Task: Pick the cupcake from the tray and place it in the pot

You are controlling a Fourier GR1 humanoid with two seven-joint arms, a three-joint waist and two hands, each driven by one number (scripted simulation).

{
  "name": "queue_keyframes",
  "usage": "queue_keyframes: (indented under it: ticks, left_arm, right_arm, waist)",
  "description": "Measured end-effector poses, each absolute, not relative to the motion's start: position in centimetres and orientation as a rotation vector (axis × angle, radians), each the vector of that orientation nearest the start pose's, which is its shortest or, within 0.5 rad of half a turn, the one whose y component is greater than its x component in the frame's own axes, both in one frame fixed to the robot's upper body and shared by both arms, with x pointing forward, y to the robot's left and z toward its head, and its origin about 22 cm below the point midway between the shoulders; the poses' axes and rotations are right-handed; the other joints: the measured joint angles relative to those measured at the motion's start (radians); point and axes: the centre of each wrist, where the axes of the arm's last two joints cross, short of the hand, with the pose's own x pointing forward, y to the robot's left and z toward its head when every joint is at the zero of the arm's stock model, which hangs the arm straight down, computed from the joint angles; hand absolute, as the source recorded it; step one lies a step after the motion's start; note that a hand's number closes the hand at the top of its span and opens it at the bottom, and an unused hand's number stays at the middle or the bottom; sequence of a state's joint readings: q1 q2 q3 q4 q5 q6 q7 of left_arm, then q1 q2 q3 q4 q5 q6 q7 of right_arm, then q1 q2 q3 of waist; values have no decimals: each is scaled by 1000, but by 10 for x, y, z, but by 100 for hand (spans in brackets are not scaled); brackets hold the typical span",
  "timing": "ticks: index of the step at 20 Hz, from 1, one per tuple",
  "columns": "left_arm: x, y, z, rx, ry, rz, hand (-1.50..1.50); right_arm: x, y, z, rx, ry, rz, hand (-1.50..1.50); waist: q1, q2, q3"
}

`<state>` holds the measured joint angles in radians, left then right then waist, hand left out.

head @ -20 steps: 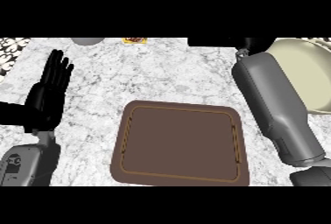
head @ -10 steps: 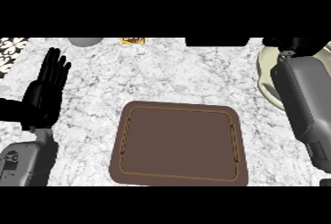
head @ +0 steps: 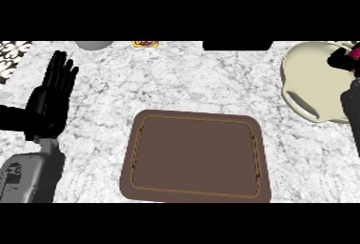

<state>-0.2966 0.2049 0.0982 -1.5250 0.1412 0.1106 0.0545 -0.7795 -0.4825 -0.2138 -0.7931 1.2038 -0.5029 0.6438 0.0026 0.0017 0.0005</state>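
Hanging over the pot's (head: 308, 71) right side at the view's right edge, the right hand (head: 354, 49) is largely cut off. Its dark fingers look curled round a small pink thing, probably the cupcake (head: 342, 61), though too little shows to be sure. That pink thing sits above the pot's cream inside, near its far rim. I cannot tell whether it touches the pot. The right forearm (head: 352, 112) comes up along the right edge, crossing the pot's near rim beside its handle (head: 304, 103).

The tray (head: 138, 157) lies flat in the middle of the counter (head: 197, 76), well left of the pot and bare inside its raised lip.

At the left, the left hand (head: 51, 97) rests open, fingers straight and pointing away, well apart from the tray. Its grey forearm (head: 28, 176) enters at the lower left corner.
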Motion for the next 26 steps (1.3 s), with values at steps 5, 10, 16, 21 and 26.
queue_keyframes:
  ticks: [5,10,16,21,26]
  left_arm:
    - [305,261,82,91,-1764,43,0]
    - [306,265,81,87,-1774,35,0]
    - [306,262,79,81,-1778,31,0]
    - [308,261,83,81,-1776,26,0]
    - [306,260,84,73,-1776,25,0]
  right_arm:
    - [403,-382,108,-1713,-1002,164,150]
    - [399,-404,93,-1673,-936,187,150]
    - [389,-418,72,-1453,-915,103,-150]
    - [383,-432,71,-1334,-998,130,-150]
    - [384,-428,69,-1315,-1170,64,-150]
  waist:
    - [10,3,0]
    - [21,8,1]
    - [29,13,3]
    - [33,14,3]
    - [34,13,4]
